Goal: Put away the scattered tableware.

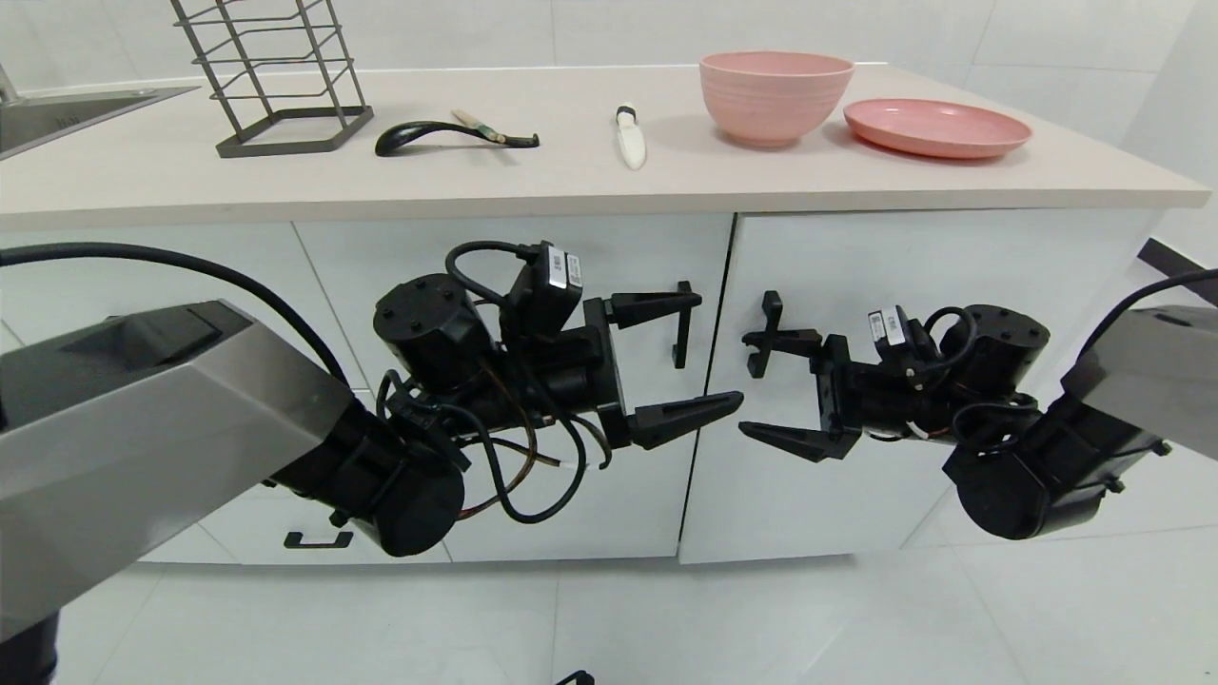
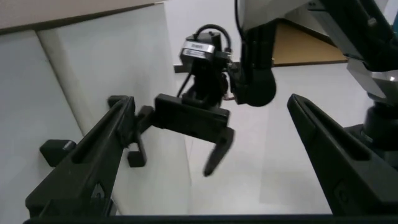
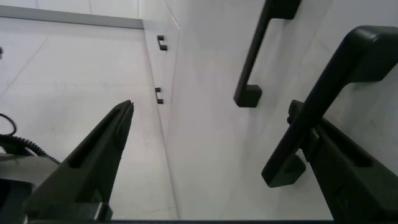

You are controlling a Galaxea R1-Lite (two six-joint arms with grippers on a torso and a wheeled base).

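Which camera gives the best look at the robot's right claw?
The head view: the whole right gripper shows side-on, fingers open, before the cabinet door. The left wrist view shows it farther off. The right wrist view catches its two fingers up close.

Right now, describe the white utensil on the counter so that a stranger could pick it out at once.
Look along the pale countertop. Between the black spoon on the left and the pink bowl on the right lies the white utensil, alone and touching nothing. It is the only white piece there, with a dark band at its far end.
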